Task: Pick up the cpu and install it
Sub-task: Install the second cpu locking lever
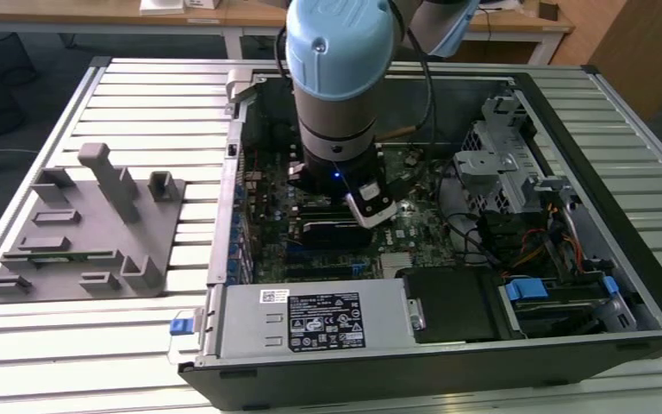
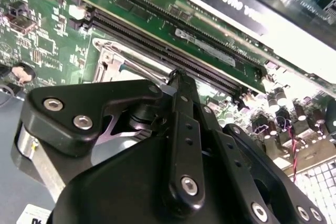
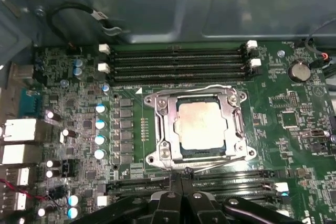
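Gripper is sitting low inside the open computer case, black fingers pressed together with nothing between them, tips hovering just short of the socket frame on the green motherboard. CPU is lying flat in that socket, silver top facing up, framed by the metal load plate, just ahead of the fingertips and not touching them. Wire retention lever is running along the far edge of the socket from the gripper. Empty black memory slots are lying beyond the socket, well past the tips; more slots are passing right under the fingers in both wrist views. Exterior view is showing the arm reaching straight down into the case, with a grey fixture block sitting on the slatted table well apart toward the exterior view's left.
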